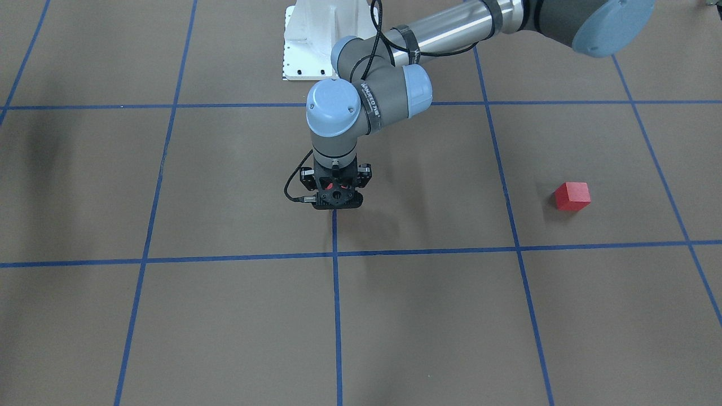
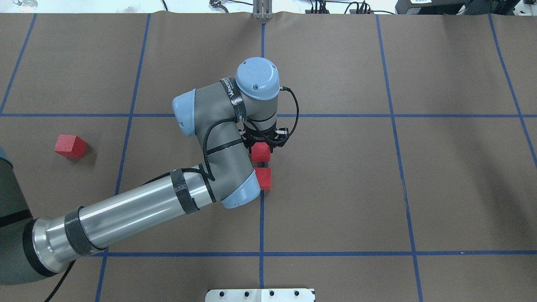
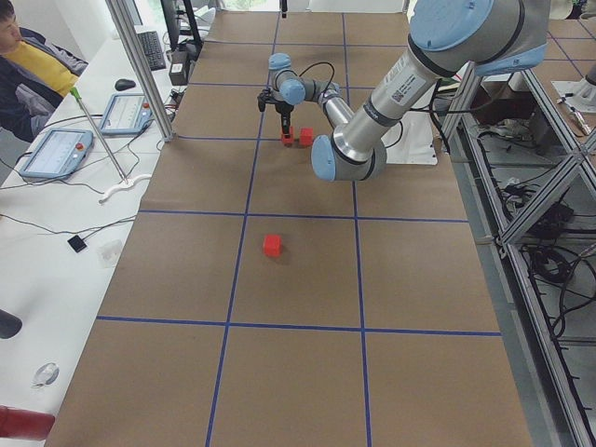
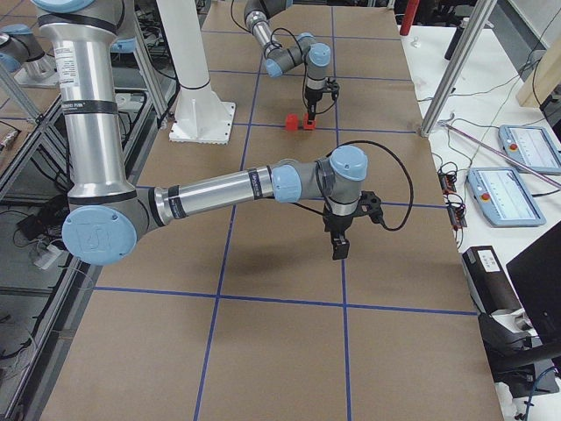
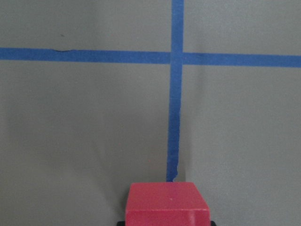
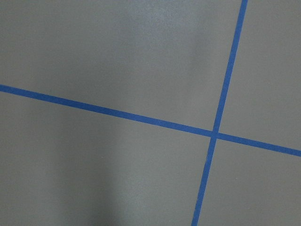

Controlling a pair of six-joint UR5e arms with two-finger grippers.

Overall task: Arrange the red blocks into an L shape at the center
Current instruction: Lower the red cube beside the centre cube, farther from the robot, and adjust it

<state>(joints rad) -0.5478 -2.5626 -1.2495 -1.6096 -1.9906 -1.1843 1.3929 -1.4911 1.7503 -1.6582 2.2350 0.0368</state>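
My left gripper (image 2: 262, 144) points straight down at the middle vertical tape line (image 2: 261, 218) and is shut on a red block (image 2: 261, 154), at or just above the floor. That block fills the bottom of the left wrist view (image 5: 167, 203). A second red block (image 2: 264, 178) lies on the floor right behind it, toward the robot, a little apart. The third red block (image 2: 70, 146) lies alone far to the left; it also shows in the front view (image 1: 572, 196). My right gripper (image 4: 338, 250) hangs over bare floor near me; I cannot tell whether it is open or shut.
The white metal base (image 2: 260, 295) stands at the robot's edge of the brown floor. Blue tape lines cross under the right wrist camera (image 6: 214, 134). An operator (image 3: 28, 65) sits by a side table with tablets (image 3: 56, 154).
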